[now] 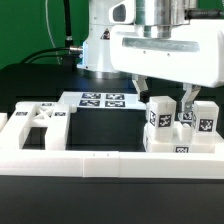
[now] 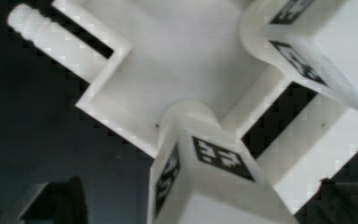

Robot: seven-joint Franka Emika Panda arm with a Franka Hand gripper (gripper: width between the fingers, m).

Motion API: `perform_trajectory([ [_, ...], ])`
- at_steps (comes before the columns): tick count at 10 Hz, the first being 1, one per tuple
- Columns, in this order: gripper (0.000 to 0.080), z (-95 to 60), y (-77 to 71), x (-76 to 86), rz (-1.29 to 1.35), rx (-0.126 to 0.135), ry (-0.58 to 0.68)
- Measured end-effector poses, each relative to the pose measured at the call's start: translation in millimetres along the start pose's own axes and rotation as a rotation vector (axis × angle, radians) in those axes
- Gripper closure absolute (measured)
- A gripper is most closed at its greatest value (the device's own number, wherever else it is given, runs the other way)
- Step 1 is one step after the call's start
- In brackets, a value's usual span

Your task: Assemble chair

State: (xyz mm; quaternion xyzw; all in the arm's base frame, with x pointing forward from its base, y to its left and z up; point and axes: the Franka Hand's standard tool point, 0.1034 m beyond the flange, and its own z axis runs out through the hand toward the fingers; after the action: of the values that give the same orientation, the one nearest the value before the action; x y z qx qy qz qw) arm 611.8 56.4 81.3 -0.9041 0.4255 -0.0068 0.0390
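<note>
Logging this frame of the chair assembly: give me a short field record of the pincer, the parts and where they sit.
pincer: open, low over the tagged blocks, nothing visibly gripped
tagged blocks: upright, clustered at the exterior view's right
chair back: X-braced, lying flat at the exterior view's left, apart from the pincer
marker board: flat, behind the parts
border wall: along the front

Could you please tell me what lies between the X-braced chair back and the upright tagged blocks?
Between the chair back and the blocks there is only bare black table, seen in the exterior view.
</note>
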Motion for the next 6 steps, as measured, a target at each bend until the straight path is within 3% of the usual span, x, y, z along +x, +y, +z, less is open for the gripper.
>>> perform_trajectory([
  [6, 0.0151, -0.9, -2.2, 4.3, -0.495, -0.003, 0.006],
])
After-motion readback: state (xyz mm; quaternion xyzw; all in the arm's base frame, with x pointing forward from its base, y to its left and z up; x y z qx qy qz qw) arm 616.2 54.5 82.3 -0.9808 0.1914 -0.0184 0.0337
